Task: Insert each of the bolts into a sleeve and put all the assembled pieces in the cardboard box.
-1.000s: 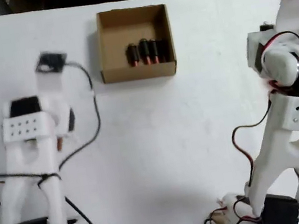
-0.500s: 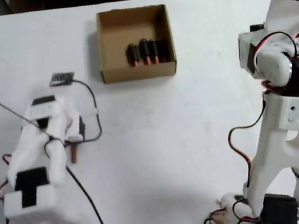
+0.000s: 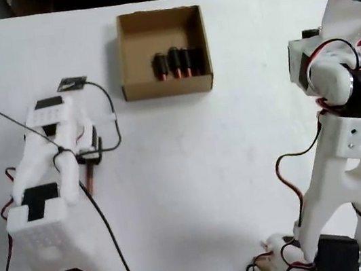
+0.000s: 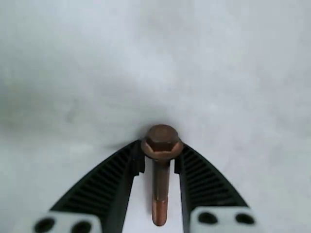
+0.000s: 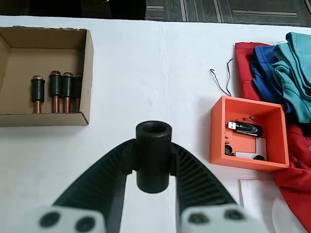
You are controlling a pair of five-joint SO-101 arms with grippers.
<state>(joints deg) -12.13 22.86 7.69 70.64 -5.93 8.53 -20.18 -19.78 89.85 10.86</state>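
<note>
My left gripper (image 4: 159, 156) is shut on a copper bolt (image 4: 160, 167), hexagonal head outward, just above the white table. From above, that gripper (image 3: 92, 160) sits at the left of the table, with the bolt (image 3: 90, 182) poking out toward the near edge. My right gripper (image 5: 152, 167) is shut on a black sleeve (image 5: 152, 162), held upright with its bore showing. The cardboard box (image 3: 168, 87) stands at the back middle and holds several assembled pieces (image 3: 178, 63), copper bolts in black sleeves (image 5: 56, 91). The box (image 5: 43, 119) lies well beyond the held sleeve.
An orange tray (image 5: 218, 133) with small parts sits off to the side of the right arm (image 3: 347, 102). Red, blue and teal cloth (image 5: 286, 73) is piled beyond it. Cables (image 3: 105, 113) trail by the left arm. White table lies between the arms.
The left arm has lowered, its forearm moving away from the near edge, carrying the bolt with it. The right arm shifted slightly a second ago, then stayed still.
</note>
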